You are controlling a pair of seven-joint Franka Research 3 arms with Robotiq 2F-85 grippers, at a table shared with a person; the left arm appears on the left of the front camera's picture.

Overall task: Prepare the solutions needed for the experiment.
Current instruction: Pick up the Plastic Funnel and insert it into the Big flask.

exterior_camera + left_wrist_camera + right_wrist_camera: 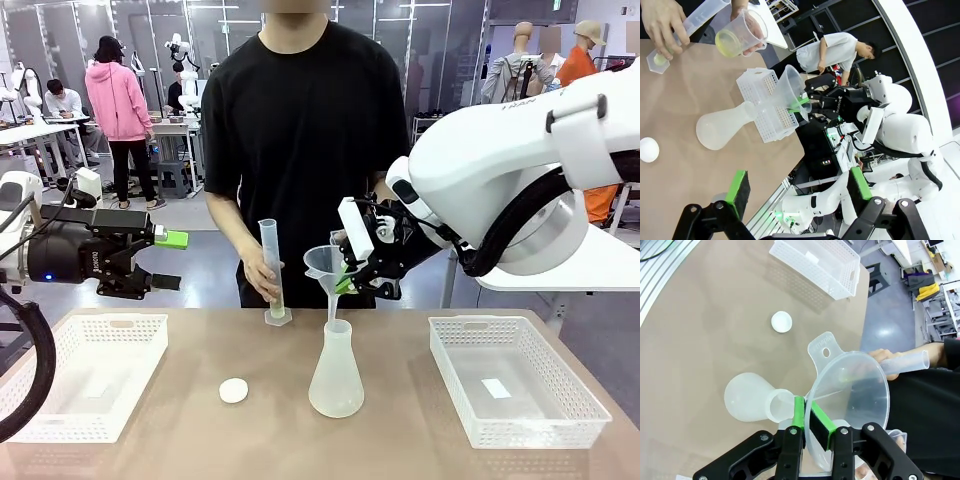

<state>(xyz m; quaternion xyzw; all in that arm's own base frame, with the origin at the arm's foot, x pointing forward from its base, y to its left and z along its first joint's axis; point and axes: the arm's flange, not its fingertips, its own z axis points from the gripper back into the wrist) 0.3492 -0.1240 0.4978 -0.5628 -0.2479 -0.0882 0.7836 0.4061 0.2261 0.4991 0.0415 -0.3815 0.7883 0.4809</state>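
right fingers (799,412) clench the funnel (325,265) over the central flask (336,375), left fingers (172,239) hang released at 9 o'clock; solution (730,44) sits in the person's beaker (742,30) at 12 o'clock, so pouring likely needs a steady funnel.

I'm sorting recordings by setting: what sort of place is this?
Likely a robotics research lab, staged for chemistry work: a conical flask and measuring cylinder on the table, a funnel clamped in the right gripper, and work tables behind.

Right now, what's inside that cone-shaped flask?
The spout of the funnel, gripped by the right pincer, points into the conical flask. No liquid shows; its frosted wall could hide some.
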